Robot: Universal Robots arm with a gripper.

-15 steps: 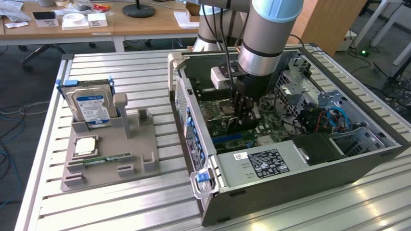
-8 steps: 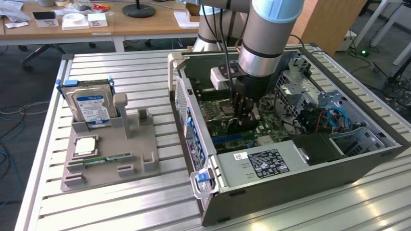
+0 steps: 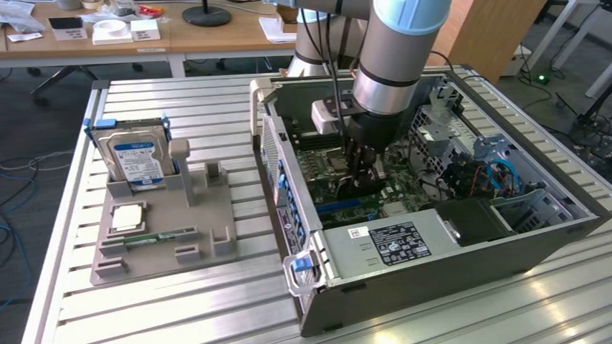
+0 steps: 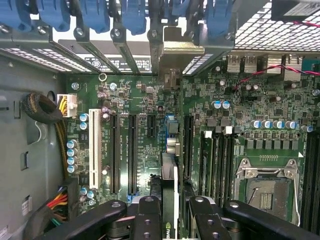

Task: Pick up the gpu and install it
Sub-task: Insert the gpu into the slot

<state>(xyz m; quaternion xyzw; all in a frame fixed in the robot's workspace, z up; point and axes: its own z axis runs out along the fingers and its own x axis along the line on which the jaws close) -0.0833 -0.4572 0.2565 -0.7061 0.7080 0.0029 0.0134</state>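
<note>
Holding the gpu [image 4: 169, 200] edge-on between partly closed fingers [image 4: 148, 215], gripper [image 3: 363, 188] lowered inside the open computer case [image 3: 535, 236], card just above the motherboard [image 4: 145, 100]. Risk, as judged: card edge slightly off the expansion slot [image 4: 132, 150], or bracket [image 4: 176, 50] catching the rear frame, jamming or bending pins. Beyond, on the surface [image 3: 172, 308]: grey parts tray [image 3: 158, 261] containing a hard drive [image 3: 136, 154] upright and a memory stick [image 3: 158, 237] flat.

One open computer case [image 3: 535, 247], one motherboard [image 4: 145, 150] inside it, one gpu [image 4: 170, 190] standing edge-on between the fingers of one gripper [image 4: 172, 212], one grey holder tray [image 3: 158, 244] carrying one blue-labelled hard drive [image 3: 134, 158] and one memory stick [image 3: 158, 237].
</note>
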